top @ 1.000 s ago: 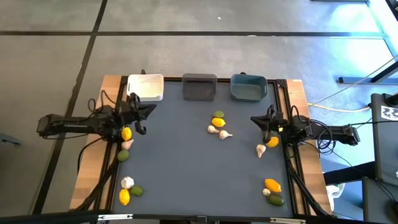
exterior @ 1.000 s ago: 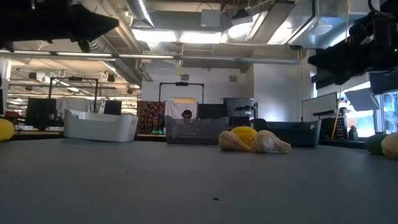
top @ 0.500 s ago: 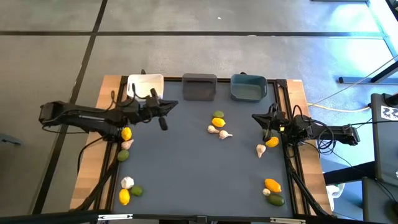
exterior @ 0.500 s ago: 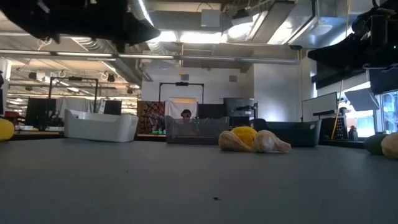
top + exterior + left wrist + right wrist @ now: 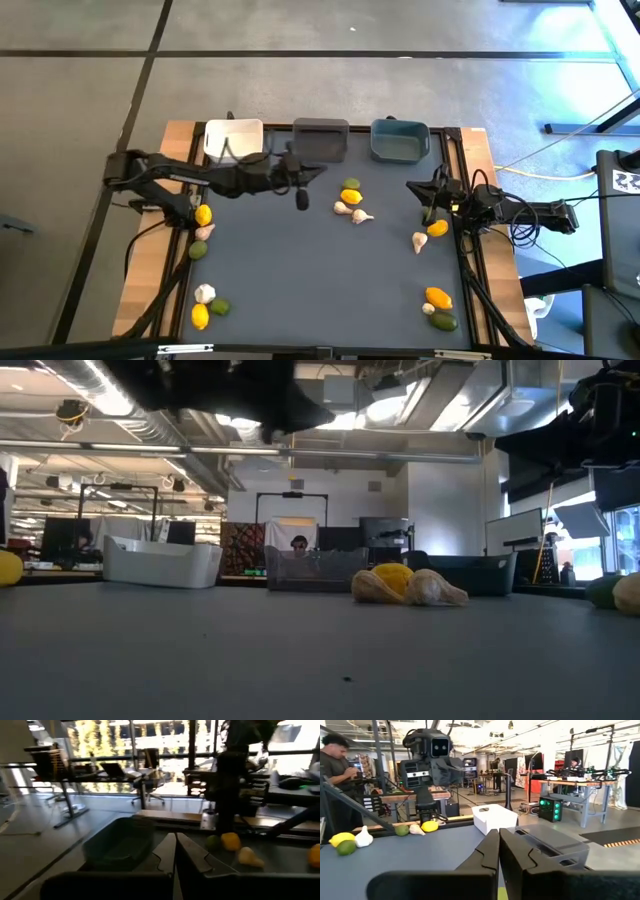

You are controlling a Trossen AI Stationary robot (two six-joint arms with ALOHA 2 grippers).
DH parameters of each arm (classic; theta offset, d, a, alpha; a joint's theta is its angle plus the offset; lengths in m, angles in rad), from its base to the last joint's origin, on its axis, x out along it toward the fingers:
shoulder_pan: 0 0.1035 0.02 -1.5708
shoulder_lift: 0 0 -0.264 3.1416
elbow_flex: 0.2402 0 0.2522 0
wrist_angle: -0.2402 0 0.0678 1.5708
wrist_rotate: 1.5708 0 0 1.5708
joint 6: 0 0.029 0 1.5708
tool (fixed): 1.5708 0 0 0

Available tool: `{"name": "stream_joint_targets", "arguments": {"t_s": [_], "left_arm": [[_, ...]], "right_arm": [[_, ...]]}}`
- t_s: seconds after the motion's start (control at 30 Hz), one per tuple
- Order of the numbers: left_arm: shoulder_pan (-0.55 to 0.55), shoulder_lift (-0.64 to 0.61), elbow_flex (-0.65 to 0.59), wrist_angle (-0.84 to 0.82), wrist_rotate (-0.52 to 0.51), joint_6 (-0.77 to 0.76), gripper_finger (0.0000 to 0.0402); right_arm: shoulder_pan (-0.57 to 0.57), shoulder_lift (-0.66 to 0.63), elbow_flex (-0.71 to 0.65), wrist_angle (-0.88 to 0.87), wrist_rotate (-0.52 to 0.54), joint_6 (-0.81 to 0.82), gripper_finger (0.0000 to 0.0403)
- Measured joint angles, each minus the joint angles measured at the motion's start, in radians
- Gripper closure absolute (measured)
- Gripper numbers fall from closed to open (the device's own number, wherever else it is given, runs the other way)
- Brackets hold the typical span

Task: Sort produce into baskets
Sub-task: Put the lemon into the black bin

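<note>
Left hand (image 5: 303,193) pressed together, empty, hovering just short of the lime (image 5: 351,184), lemon (image 5: 351,196) and garlic (image 5: 342,208) cluster below the grey basket (image 5: 321,139). Risk: descending closed scatters them. Right hand (image 5: 428,203) shut, idle.

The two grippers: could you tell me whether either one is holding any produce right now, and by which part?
Nothing is held. The left gripper and the right gripper are both shut on nothing, above the table.

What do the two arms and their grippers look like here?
Both arms are black and slim, built of jointed segments, with loose black cables trailing from their bases at the table's sides. The left gripper and right gripper each end in two flat dark fingers, tapered towards the tips. A small yellow mark shows on the right arm.
</note>
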Motion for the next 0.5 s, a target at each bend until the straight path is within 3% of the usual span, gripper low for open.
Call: {"name": "stream_joint_targets", "arguments": {"t_s": [0.17,0.5], "left_arm": [[-0.010,0.127,0.154,-0.050,0.111,-0.006,0.0363],[-0.011,0.298,0.457,-0.509,0.108,-0.067,0.0179]], "right_arm": [[0.000,0.000,0.000,0.009,0.019,0.027,0.0388],[0.000,0.000,0.000,0.014,0.013,0.056,0.0388]]}}
